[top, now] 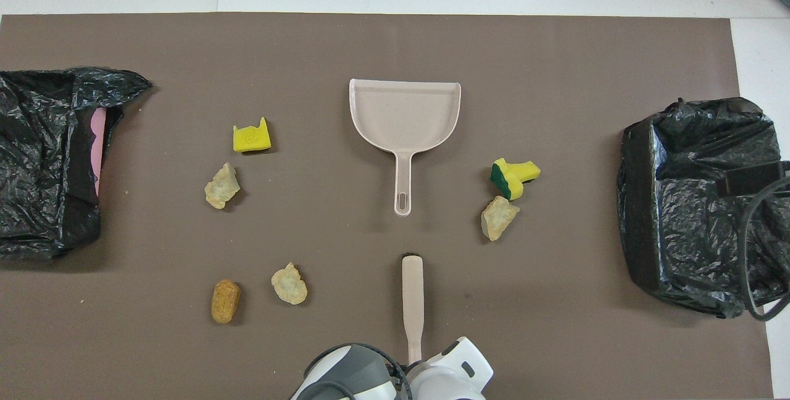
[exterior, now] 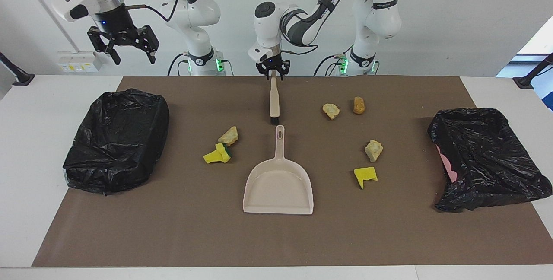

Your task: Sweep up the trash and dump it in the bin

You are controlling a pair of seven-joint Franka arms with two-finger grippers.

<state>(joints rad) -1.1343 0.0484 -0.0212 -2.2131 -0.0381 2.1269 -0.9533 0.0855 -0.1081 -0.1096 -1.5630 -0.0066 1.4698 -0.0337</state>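
Robot lab — 2 Franka arms (exterior: 371, 12) on white table (exterior: 34, 111) — bare walls.

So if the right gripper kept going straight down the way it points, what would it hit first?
Probably the black-bagged bin at the right arm's end of the table. The right gripper hangs high with its fingers pointing down, roughly over that bin, though depth is hard to judge.

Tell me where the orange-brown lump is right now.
The orange-brown lump lies on the brown mat, toward the left arm's end, beside a pale foam chunk and nearer the robots than the dustpan.
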